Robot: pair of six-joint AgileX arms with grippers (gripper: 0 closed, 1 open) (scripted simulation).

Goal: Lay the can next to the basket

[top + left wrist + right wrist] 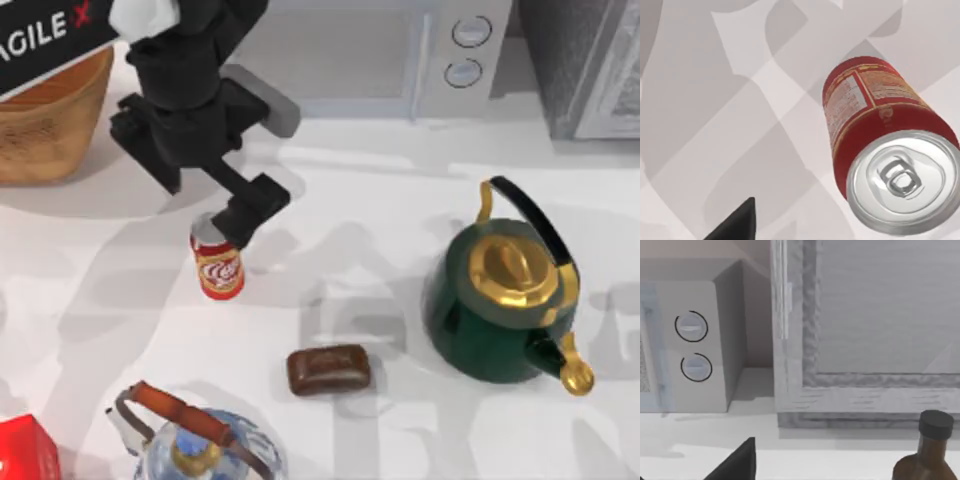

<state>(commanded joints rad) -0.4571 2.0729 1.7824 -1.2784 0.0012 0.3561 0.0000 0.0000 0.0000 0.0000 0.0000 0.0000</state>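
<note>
The red can (218,262) stands upright on the white table, left of centre, its cream-and-gold logo facing the front. My left gripper (247,213) hovers just behind and above it, open, with nothing between its fingers. In the left wrist view the can (880,125) is seen from above with its silver top close by, and one dark fingertip (740,220) stands apart from it. The woven basket (45,125) sits at the far left back corner, well away from the can. My right arm is parked, with a dark fingertip (740,460) in the right wrist view.
A dark green kettle (500,295) with gold lid stands at the right. A brown loaf-like block (328,369) lies in front of centre. A glass teapot (205,450) and a red box (25,450) are at the front left. A microwave (400,50) lines the back.
</note>
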